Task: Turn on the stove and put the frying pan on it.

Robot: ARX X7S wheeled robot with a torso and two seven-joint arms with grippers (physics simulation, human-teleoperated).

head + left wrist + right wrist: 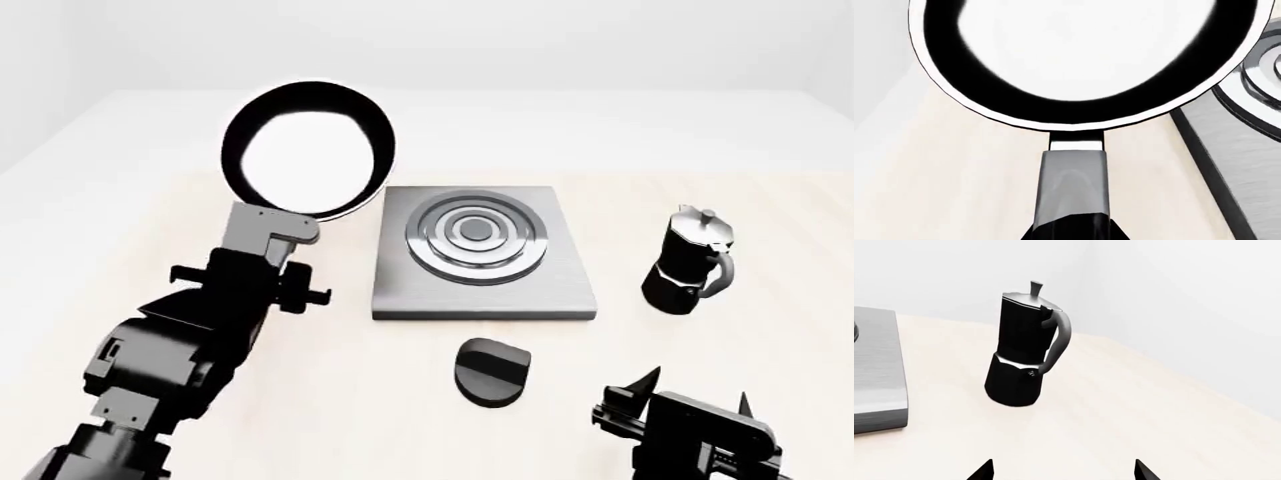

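Left tool (267, 232) clamped on the long grey handle of the frying pan (307, 150), holding it raised off the pale worktop (334, 400), tilted so the shiny inside faces the head camera. In the head view, pan's rim just overlapping the far-left corner of the stove (481, 255), most of the pan off to the stove's left. In the left wrist view, frying pan (1081, 60) filling the upper part, black wall around a bright white inside, handle running down to the left tool (1074, 231) at the picture's edge; stove (1254, 125) beside it, its ring burner partly seen next to the rim.

Stove lying flat in the middle of the worktop, concentric rings in its centre. Small black round knob (491, 370) just in front of the stove, apart from it. Black moka pot (687, 262) with silver lid standing upright to the right of the stove, well clear.

Right tool (694, 398) low at the near right, empty, two pointed fingers spread apart. In the right wrist view, right tool (1064, 471) with fingertips (984, 471) parted, facing the moka pot (1024, 352); stove (877, 370) edge alongside
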